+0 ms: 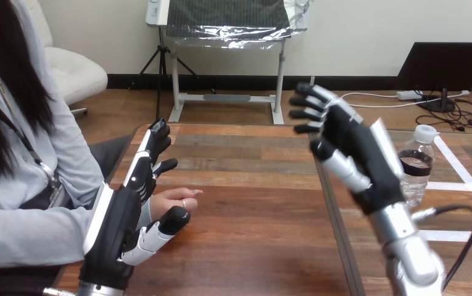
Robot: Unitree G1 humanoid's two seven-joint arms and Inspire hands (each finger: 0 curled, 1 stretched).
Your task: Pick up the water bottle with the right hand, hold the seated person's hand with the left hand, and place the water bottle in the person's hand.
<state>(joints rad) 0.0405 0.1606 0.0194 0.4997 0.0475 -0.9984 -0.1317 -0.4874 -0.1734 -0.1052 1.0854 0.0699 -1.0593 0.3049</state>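
A clear water bottle (pixel 418 166) with a white cap and a dark label stands upright at the table's right side. My right hand (pixel 350 142) is raised just left of it, fingers straight and spread, apart from the bottle and holding nothing. My left hand (pixel 131 206) is at the left, open, its fingers pointing away from me. The person's hand (pixel 174 200) rests on the table between my left thumb and fingers, partly hidden by my hand. I cannot tell whether they touch.
The wooden table (pixel 252 203) has a seam running down its right part. White tape lines (pixel 467 185) mark the surface around the bottle. The person sits at the left edge.
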